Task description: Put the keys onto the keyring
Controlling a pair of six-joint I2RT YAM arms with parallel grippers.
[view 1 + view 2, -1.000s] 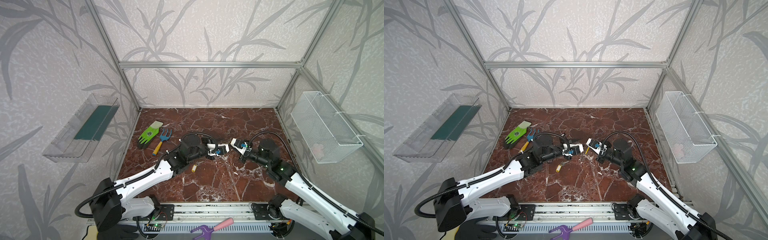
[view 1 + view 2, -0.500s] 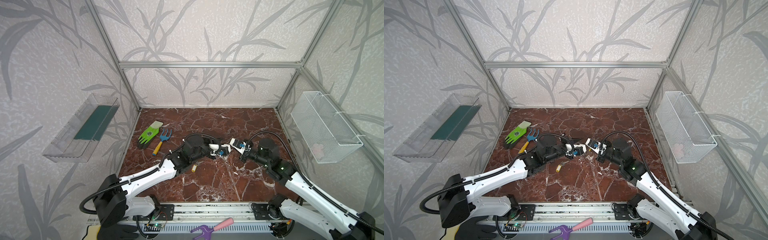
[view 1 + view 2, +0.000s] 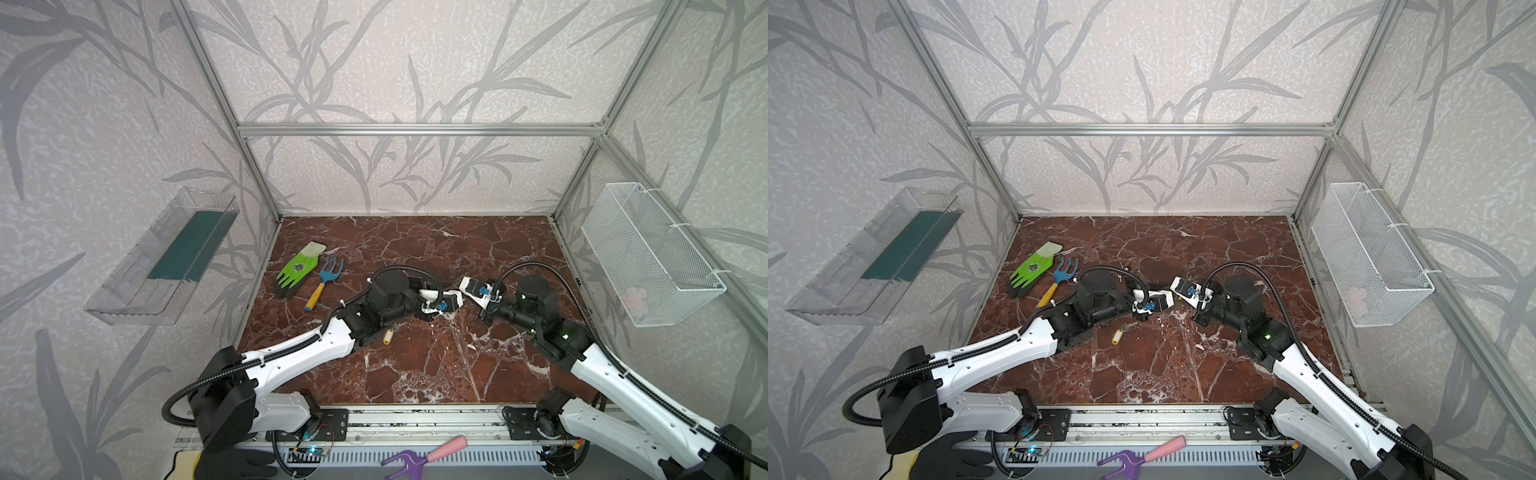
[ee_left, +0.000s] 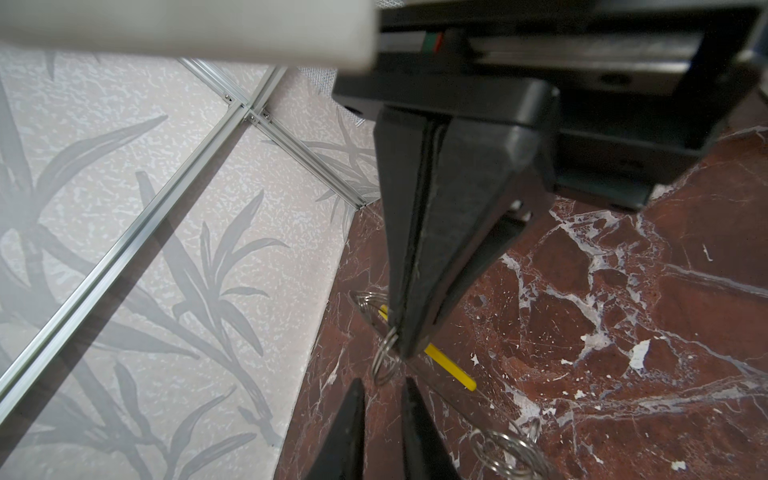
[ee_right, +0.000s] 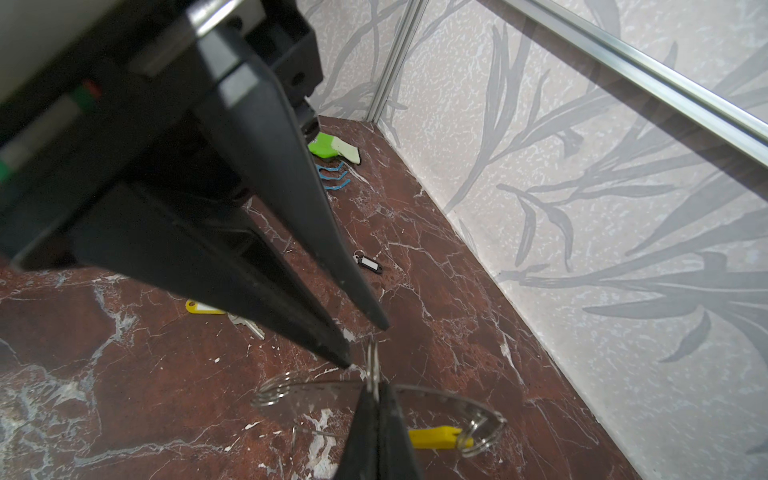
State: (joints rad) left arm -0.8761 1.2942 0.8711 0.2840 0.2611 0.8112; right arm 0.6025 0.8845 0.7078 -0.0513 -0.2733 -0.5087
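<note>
**A:** Where do we have the keyring [image 5: 436, 437]?

**B:** Toward the middle of the bench [image 3: 415, 374], in our right gripper [image 4: 401, 347]. Its fingers are closed on the small split ring [image 5: 372, 361], which stands upright on the thin loop. Whether the rest of the loop rests on the marble or hangs just above it, we cannot tell.

**A:** Why hold it by that ring?

**B:** We judge it turns the coil edge-on to the other arm, so the coil can be reached from the side.

**A:** And our left gripper [image 5: 366, 347]?

**B:** Its fingers stand a little apart and grip nothing. The tips sit just beside the split ring, facing the right gripper's tips.

**A:** The 2 keys?

**B:** Both lie loose on the bench, neither of them on the keyring. The key with the yellow tag [image 5: 199, 307] is near our left arm. The key with the black fob [image 5: 369, 264] lies farther back, well apart from it.

**A:** So threading has not begun?

**B:** By our reading, no. We think the left fingers are placed to steady or take the ring. The wire is thin, so a pinch there could slip.
</note>
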